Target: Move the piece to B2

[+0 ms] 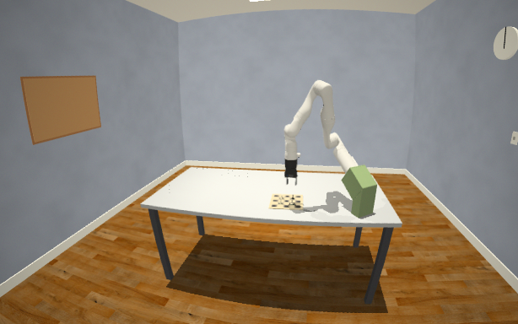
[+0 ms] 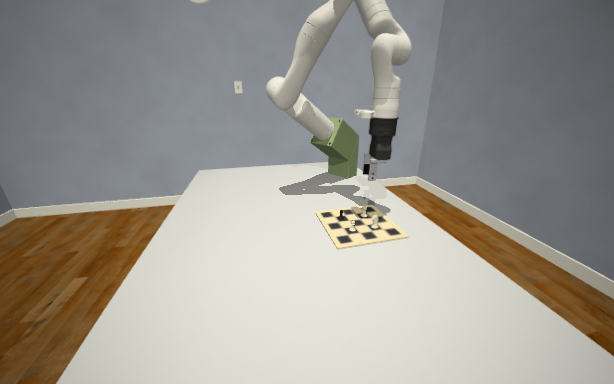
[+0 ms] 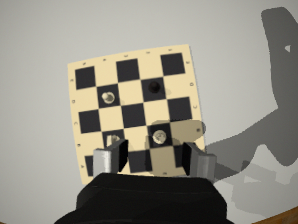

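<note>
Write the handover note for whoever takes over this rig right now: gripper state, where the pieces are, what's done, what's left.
Gripper: open, empty, pointing down above the far edge of the chessboard.
Pieces: four in the wrist view, a white piece between the fingers, another white one, a black one, and one partly hidden by a finger. All are on the board; square labels are unreadable.
Done: nothing grasped or moved yet.
Left: stand the B2 piece on the table, then move D2 to B2.
</note>
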You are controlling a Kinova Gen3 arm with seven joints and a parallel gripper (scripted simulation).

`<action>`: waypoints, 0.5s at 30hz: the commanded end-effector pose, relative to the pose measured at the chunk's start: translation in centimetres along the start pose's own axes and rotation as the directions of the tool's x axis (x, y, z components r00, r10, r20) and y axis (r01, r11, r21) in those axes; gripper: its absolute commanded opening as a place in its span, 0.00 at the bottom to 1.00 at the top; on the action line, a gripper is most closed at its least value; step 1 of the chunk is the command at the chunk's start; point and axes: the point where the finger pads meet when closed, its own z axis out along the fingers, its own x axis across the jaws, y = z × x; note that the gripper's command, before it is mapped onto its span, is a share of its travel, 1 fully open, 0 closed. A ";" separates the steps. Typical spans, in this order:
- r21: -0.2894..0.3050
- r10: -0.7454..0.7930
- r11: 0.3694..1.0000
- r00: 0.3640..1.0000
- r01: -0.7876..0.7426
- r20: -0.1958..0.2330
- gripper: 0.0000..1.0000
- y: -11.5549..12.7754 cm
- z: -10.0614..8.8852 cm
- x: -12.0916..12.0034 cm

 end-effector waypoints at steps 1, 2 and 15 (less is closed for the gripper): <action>-0.005 -0.017 1.000 1.000 0.017 0.010 1.00 -0.1 -0.4 0.4; -0.005 -0.021 1.000 1.000 0.021 0.011 1.00 -0.2 -0.4 0.5; -0.004 -0.028 1.000 0.999 0.028 0.014 1.00 -0.3 -0.4 0.6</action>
